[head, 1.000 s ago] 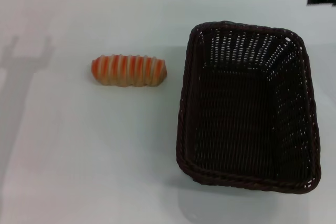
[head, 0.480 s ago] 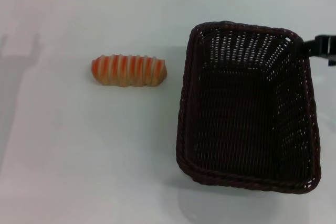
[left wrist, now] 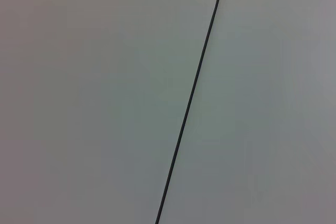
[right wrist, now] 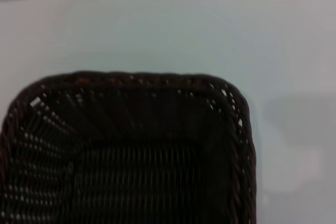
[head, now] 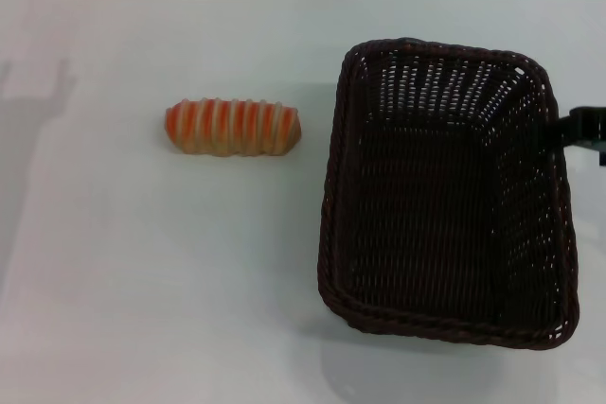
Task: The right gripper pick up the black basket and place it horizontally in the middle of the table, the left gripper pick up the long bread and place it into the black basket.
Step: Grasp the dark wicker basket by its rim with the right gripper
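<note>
A black basket [head: 447,198] sits upright on the right side of a white table [head: 142,281], its long sides running from near to far. A long bread [head: 233,127] lies crosswise well to the left of the basket, apart from it. The right gripper [head: 579,129] reaches in from the right edge at the basket's right rim; whether its fingers are spread or closed cannot be told, and the left gripper is out of sight.

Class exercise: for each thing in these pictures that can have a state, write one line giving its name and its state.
black basket: upright on the table, empty, lengthwise away from the robot.
long bread: lying on the table, left of the basket, apart from it.
right gripper: at the basket's right rim, not lifting it.
left gripper: out of view.
</note>
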{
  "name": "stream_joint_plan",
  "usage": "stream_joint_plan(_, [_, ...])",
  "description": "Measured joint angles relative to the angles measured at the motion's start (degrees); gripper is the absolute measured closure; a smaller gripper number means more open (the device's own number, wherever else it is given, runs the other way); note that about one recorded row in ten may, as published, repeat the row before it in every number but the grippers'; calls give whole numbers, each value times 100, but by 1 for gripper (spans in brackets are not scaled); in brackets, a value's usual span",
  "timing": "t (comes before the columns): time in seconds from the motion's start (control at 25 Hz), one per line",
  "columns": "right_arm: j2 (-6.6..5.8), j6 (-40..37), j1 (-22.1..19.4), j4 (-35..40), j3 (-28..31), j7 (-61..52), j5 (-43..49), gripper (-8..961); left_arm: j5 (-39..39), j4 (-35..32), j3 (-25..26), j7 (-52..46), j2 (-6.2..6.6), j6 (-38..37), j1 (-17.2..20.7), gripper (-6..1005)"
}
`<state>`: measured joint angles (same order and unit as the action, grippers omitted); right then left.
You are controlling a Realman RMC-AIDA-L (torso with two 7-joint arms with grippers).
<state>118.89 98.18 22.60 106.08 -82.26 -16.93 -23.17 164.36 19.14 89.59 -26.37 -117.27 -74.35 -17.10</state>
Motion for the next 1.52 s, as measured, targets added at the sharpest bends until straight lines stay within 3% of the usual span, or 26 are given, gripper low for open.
stream_joint_plan(1.32, [28,-870,-6,-1228,-768,-58,-253,178,0,2,199,2,19,-48,23,140])
stream_joint_plan(1.52, [27,-899,3,-1265,-767,-59,-235,362,2,2,263,0,28,-62,23,140])
